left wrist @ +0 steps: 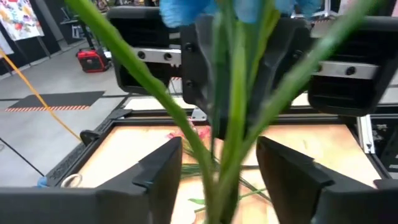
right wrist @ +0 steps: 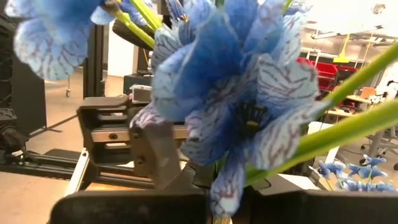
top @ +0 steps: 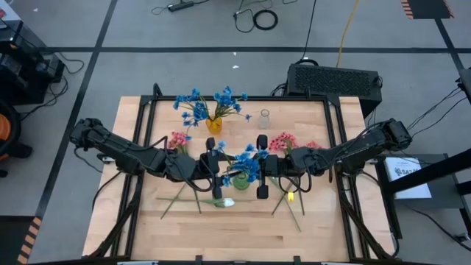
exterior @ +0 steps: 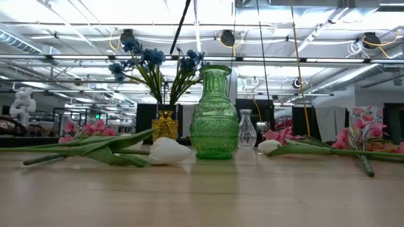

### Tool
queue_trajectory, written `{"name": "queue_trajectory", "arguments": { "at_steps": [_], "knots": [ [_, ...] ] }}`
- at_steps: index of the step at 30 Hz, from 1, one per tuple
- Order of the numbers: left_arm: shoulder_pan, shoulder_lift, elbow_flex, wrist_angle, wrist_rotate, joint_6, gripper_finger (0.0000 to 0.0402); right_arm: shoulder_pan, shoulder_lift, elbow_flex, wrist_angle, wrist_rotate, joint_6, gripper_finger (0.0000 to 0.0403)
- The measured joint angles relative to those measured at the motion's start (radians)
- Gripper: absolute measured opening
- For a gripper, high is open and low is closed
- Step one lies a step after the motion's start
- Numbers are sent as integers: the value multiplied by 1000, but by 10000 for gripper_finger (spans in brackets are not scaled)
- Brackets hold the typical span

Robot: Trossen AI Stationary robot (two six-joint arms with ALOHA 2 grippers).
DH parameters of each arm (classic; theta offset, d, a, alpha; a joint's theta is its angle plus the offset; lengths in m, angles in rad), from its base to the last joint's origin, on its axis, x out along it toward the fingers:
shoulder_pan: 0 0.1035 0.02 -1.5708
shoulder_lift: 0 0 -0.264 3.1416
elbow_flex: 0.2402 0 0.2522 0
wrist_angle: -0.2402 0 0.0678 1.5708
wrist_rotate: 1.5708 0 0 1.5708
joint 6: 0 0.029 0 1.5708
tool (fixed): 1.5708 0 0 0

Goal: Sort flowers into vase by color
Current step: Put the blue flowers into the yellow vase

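Blue flower sprig [right wrist: 236, 99], light and floppy, hangs between spread left gripper [left wrist: 217, 171] fingers; grip its thin stem [left wrist: 233, 118]; right gripper's [top: 263, 168] shut.

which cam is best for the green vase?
The low view: the green vase stands whole and unobstructed at centre, textured body and neck clear. In the high view, blue flowers between both grippers partly cover it, leaving a round patch of green. Neither wrist view shows it clearly; stems and blooms fill them.
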Motion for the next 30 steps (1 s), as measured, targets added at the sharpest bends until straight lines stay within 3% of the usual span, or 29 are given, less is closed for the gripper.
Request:
{"name": "queue_trajectory", "arguments": {
  "at_steps": [15, 24, 30],
  "knots": [
    [-4, 0, 0, 0, -23, 59, 92, 0, 0, 0, -21, 51, 14, 24],
    [0, -1, 0, -44, -23, 65, 37, 0, 0, 0, -21, 51, 14, 78],
    [1, -26, 0, -82, -23, 67, 20, 1, -12, 0, -48, 52, 16, 129]
  ]
}}
